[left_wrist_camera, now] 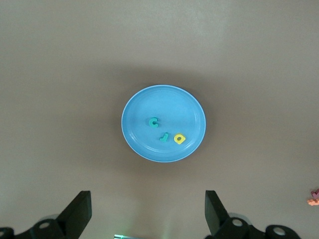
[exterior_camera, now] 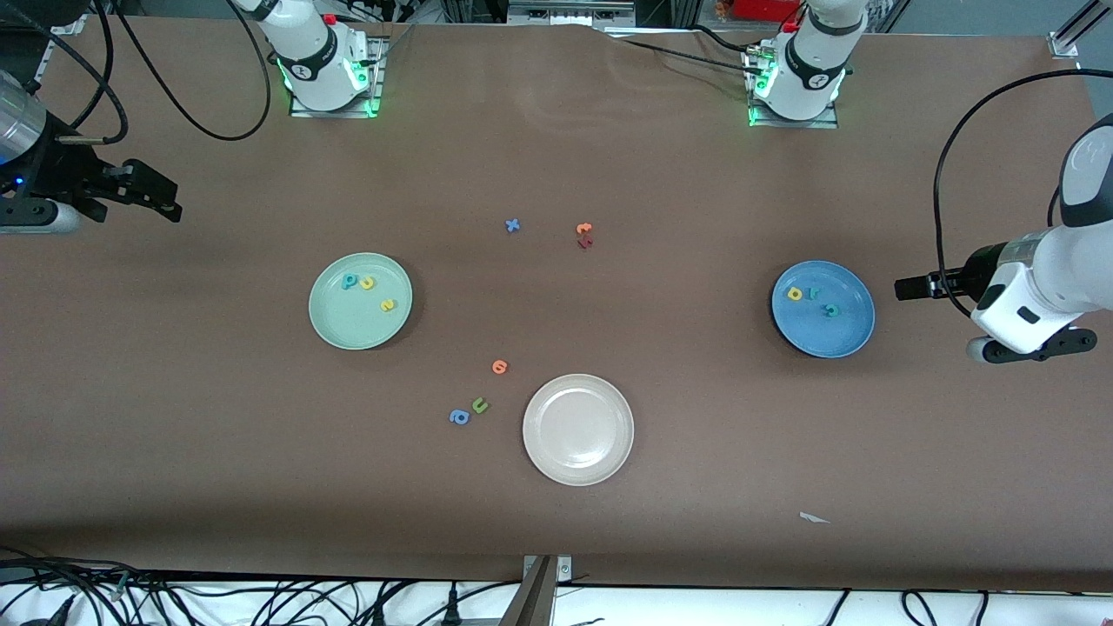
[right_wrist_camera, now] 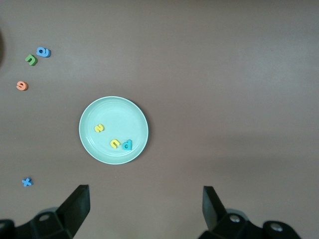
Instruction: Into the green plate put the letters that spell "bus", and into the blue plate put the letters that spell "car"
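The green plate (exterior_camera: 348, 326) holds a teal b (exterior_camera: 350, 281), a yellow u (exterior_camera: 368, 283) and a yellow s (exterior_camera: 387, 304); the right wrist view shows the same plate (right_wrist_camera: 119, 109) and letters. The blue plate (exterior_camera: 822, 339) holds a yellow a (exterior_camera: 795, 294), a teal r (exterior_camera: 815, 293) and a teal c (exterior_camera: 832, 309); it also fills the middle of the left wrist view (left_wrist_camera: 144, 144). My left gripper (exterior_camera: 906, 288) (left_wrist_camera: 148, 209) hangs open and empty over the table at the left arm's end, beside the blue plate. My right gripper (exterior_camera: 172, 200) (right_wrist_camera: 144, 204) hangs open and empty at the right arm's end.
A cream-white plate (exterior_camera: 578, 452) sits nearer the front camera, mid-table. Beside it lie an orange letter (exterior_camera: 499, 367), a green u (exterior_camera: 480, 405) and a blue a (exterior_camera: 459, 417). Farther back lie a blue x (exterior_camera: 513, 225) and orange and dark red letters (exterior_camera: 584, 235).
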You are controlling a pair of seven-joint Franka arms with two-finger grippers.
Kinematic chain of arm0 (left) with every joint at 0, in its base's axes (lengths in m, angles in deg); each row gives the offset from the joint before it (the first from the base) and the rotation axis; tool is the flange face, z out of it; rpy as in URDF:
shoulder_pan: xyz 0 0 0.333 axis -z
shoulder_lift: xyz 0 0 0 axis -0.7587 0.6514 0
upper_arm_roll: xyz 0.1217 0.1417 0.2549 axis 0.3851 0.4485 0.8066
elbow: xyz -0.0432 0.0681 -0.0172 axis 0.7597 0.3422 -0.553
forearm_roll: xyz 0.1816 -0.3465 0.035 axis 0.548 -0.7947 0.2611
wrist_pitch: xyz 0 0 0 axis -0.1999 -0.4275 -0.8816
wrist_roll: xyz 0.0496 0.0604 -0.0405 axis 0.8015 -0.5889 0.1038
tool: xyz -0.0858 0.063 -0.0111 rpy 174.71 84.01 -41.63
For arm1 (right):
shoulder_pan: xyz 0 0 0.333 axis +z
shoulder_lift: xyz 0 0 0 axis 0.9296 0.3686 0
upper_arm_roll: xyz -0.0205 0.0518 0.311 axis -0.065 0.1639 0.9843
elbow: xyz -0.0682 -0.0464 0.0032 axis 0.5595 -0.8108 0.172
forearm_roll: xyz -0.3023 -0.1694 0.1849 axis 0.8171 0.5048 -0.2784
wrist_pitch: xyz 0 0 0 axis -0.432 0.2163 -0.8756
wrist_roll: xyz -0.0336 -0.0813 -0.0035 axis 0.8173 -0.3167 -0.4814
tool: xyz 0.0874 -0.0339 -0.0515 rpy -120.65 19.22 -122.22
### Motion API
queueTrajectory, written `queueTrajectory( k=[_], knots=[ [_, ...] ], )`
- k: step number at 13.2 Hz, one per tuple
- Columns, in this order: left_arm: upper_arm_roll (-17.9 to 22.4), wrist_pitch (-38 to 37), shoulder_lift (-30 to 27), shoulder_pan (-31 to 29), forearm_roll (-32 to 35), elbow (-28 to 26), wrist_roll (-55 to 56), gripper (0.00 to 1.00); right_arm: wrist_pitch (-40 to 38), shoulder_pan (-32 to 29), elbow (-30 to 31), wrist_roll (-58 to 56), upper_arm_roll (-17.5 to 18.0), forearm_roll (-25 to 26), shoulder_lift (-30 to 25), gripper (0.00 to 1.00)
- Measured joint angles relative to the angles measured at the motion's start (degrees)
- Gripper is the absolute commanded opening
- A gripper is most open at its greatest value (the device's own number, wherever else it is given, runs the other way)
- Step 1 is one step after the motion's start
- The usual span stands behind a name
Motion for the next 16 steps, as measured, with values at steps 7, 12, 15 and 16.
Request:
queueTrajectory(
  k=[7, 12, 15, 16],
  knots=[
    [36.75, -0.59, -4.84, 25.12, -21.15, 3.44, -9.01, 0.99, -0.01, -0.17, -0.21, -0.04, -1.15, -0.01, -0.03, 1.00],
    [40.05, 5.44, -9.94, 28.49, -22.48, -0.65, -10.87, 0.99, -0.01, -0.29, -0.23, -0.04, -1.30, -0.01, -0.02, 1.00],
    [40.59, 8.09, -12.36, 28.24, -22.48, -4.68, -11.08, 0.99, -0.01, -0.31, -0.25, -0.05, -1.31, -0.01, -0.02, 1.00],
    [40.78, 8.32, -12.39, 28.02, -22.48, -5.13, -11.29, 1.00, -0.01, -0.32, -0.25, -0.04, -1.31, -0.01, -0.03, 1.00]
  ],
)
